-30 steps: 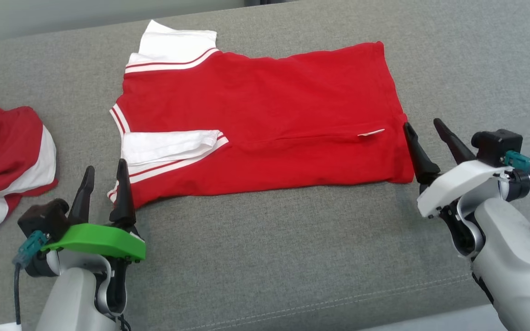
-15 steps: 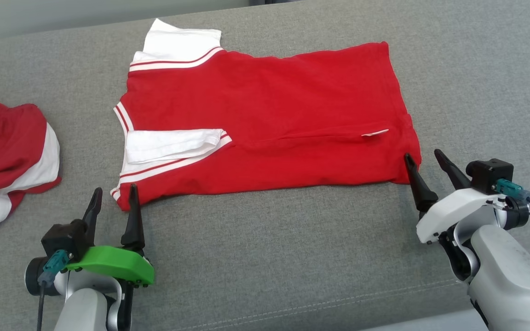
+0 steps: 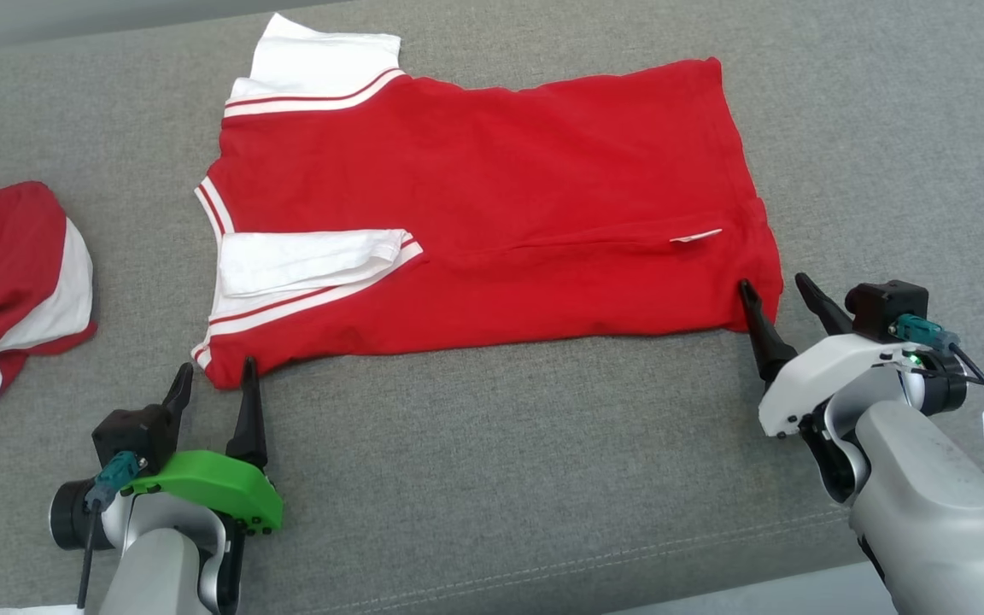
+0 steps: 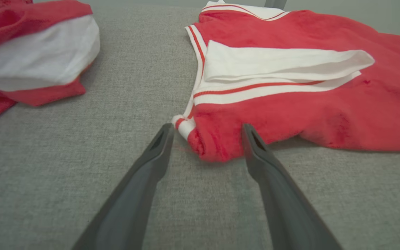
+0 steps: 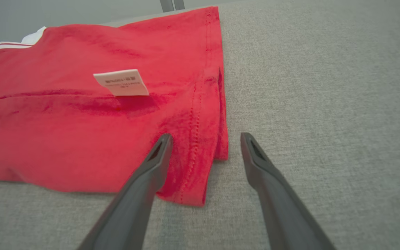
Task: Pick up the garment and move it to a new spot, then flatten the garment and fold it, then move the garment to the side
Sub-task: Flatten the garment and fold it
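Note:
The garment [image 3: 492, 196], a red shirt with white sleeves and striped trim, lies spread flat on the grey cushion [image 3: 492, 478]. My left gripper [image 3: 215, 367] is open just short of its near-left corner. In the left wrist view that corner of the garment [image 4: 290, 104] lies between the tips of the left gripper [image 4: 207, 126]. My right gripper [image 3: 772, 284] is open at the near-right hem corner. In the right wrist view the right gripper [image 5: 206, 136] straddles the hem of the garment [image 5: 99, 121], one finger over the cloth and one over the cushion.
A second red and white garment [image 3: 5, 256] lies crumpled at the far left, seen also as the crumpled heap [image 4: 30, 52] in the left wrist view. A white label [image 5: 121, 82] sticks up from the shirt near the right hem. The cushion's front seam [image 3: 594, 555] runs close to both arms.
Both grippers have come down toward the cushion, beside the shirt's near corners. Both stay open. The head view has shifted slightly.

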You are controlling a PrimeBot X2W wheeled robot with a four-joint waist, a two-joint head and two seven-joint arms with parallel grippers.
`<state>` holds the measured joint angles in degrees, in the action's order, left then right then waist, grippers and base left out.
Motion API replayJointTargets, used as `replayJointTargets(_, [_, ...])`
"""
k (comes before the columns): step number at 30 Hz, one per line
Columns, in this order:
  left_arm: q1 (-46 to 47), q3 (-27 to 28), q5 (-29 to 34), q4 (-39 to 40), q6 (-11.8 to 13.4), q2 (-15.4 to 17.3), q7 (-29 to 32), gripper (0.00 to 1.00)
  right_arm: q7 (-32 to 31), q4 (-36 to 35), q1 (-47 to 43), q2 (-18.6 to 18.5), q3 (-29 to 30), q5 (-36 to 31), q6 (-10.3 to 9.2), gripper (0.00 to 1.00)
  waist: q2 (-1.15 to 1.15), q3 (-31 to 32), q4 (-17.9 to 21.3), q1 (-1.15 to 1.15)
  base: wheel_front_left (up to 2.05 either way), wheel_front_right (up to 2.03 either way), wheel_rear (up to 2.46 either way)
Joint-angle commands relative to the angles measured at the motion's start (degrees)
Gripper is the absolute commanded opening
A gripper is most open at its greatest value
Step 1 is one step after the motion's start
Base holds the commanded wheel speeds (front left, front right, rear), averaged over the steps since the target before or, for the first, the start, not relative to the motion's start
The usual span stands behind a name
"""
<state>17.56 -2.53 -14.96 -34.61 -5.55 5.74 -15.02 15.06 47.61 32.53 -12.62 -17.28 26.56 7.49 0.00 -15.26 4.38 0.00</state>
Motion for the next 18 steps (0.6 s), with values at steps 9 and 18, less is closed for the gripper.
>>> replayJointTargets(9, [3.2, 0.0, 0.8, -5.6, -1.0, -0.4, -0.1, 0.0, 0.2, 3.9, 2.9, 2.1, -1.1, 0.8, 0.0, 0.0, 0.0, -1.1, 0.0, 0.0, 0.0, 0.0, 0.0])
replayJointTargets(18, [1.7, 0.4, 0.8, -4.9, -1.6, -0.7, -0.1, 0.0, 0.2, 3.0, 1.2, 0.6, -1.3, 2.9, -0.01, 0.0, 0.0, 0.9, -0.4, 0.0, 0.0, 0.0, 0.0])
